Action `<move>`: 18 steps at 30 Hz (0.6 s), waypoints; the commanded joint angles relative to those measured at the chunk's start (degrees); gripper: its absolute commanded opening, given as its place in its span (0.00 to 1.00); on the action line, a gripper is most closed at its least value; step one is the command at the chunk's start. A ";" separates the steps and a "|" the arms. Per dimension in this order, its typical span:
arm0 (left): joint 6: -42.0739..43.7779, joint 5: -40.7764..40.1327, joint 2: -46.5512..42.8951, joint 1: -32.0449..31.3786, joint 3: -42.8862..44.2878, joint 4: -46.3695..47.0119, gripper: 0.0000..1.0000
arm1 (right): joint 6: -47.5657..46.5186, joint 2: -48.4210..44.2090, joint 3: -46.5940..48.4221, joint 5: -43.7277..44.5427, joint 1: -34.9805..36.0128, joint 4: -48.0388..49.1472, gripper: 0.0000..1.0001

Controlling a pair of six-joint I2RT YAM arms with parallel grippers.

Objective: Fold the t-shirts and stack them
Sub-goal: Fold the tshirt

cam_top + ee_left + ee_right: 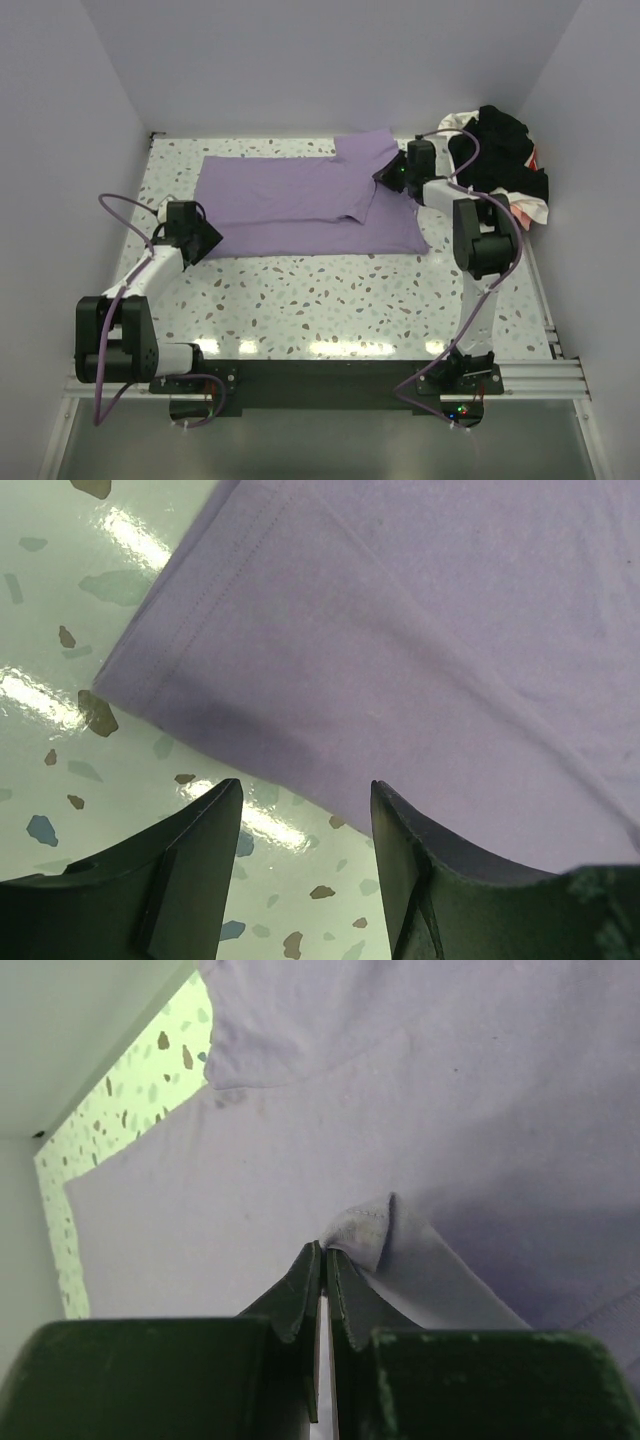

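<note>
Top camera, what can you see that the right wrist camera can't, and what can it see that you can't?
Only the top camera shows the lilac shirt laid out whole, the heap of black, white and reddish shirts in the far right corner, and the left fingers by the shirt's near left corner. Only the right wrist camera shows up close that the right fingers are shut, pinching a small hemmed fold of lilac cloth. Both show the lilac shirt and the speckled table.
</note>
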 commanded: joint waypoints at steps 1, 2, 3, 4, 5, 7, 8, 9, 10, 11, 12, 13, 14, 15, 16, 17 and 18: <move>1.39 -0.51 0.39 -0.14 2.57 0.24 0.59 | 1.62 2.52 1.60 -2.01 0.17 5.45 0.08; 1.48 -0.51 0.30 -0.14 2.49 0.24 0.59 | 1.62 2.78 1.96 -2.28 0.26 5.36 0.12; 1.66 -0.51 0.39 -0.05 2.66 0.15 0.59 | 1.62 3.22 2.31 -2.89 0.17 5.27 0.17; 1.75 -0.51 0.48 -0.14 2.58 0.33 0.59 | 1.54 3.22 2.31 -3.07 0.26 5.62 0.27; 1.75 -0.51 0.48 -0.14 2.75 0.24 0.59 | 1.01 3.22 2.23 -3.25 0.26 5.80 0.31; 1.75 -0.43 0.57 -0.14 2.75 0.24 0.59 | 0.39 2.87 2.23 -3.86 0.26 5.71 0.42; 1.83 -0.43 0.57 -0.14 2.84 0.24 0.59 | -0.48 2.52 2.05 -4.12 0.17 5.63 0.46; 1.75 -0.43 0.65 -0.14 2.93 0.24 0.59 | -0.92 2.09 1.79 -4.47 0.17 5.36 0.49; 1.83 -0.34 0.65 -0.14 2.93 0.33 0.59 | -1.45 0.95 1.35 -4.48 0.26 5.01 0.52; 1.75 -0.34 0.65 -0.14 2.84 0.33 0.59 | -2.24 0.24 0.83 -4.48 0.26 5.01 0.55; 1.75 -0.34 0.57 -0.14 2.75 0.33 0.59 | -2.59 -1.33 -0.40 -4.13 0.17 4.84 0.59; 1.75 -0.34 0.65 -0.14 2.84 0.33 0.59 | -2.94 -2.13 -1.02 -3.87 0.17 4.49 0.61; 1.83 -0.34 0.65 -0.14 2.75 0.33 0.59 | -3.73 -2.83 -1.63 -3.69 0.17 4.05 0.62; 1.83 -0.34 0.65 -0.14 2.84 0.33 0.59 | -3.91 -3.80 -3.21 -3.51 0.35 3.70 0.63; 1.75 -0.34 0.57 -0.14 2.84 0.33 0.59 | -4.18 -4.59 -4.35 -3.34 0.44 3.87 0.66; 1.83 -0.34 0.57 -0.05 2.93 0.33 0.59 | -4.61 -6.25 -5.32 -2.81 0.61 3.87 0.68; 1.83 -0.34 0.48 -0.14 2.93 0.24 0.59 | -5.05 -6.96 -7.07 -2.63 0.87 3.61 0.69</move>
